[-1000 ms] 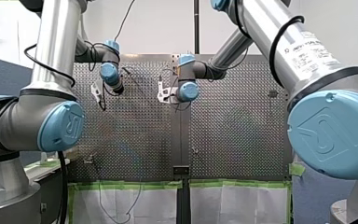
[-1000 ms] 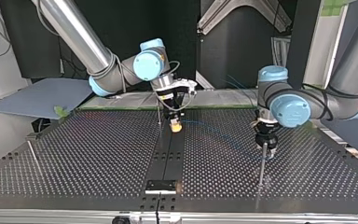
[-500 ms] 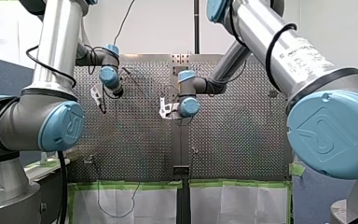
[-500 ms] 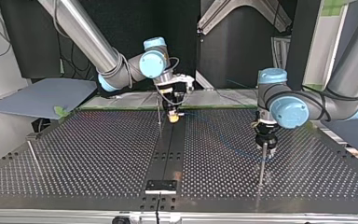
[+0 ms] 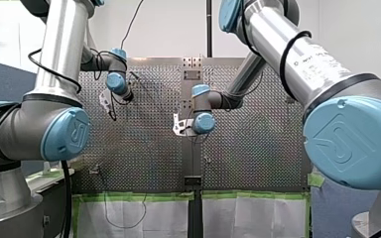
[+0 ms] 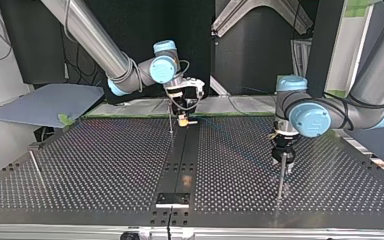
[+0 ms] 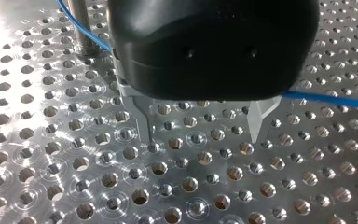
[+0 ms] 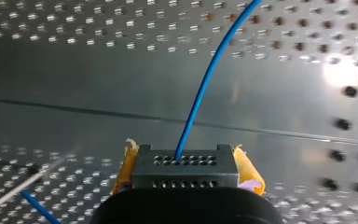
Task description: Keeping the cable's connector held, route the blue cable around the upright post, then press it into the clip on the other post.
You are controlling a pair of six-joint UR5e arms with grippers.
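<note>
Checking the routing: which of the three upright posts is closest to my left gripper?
The post at the top view's right, by my left gripper. The middle post stands beside my right gripper; the third post is at the view's far left.

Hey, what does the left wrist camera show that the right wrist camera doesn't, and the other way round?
Only the left wrist view: my left gripper, open, with nothing between its metal fingers, and the post beside it, with the blue cable running past that post.
Only the right wrist view: my right gripper shut on the connector, with yellow pads on either side, the cable leaving the connector, and a thin rod, blurred, off to one side.
Both: the blue cable and the perforated table.
</note>
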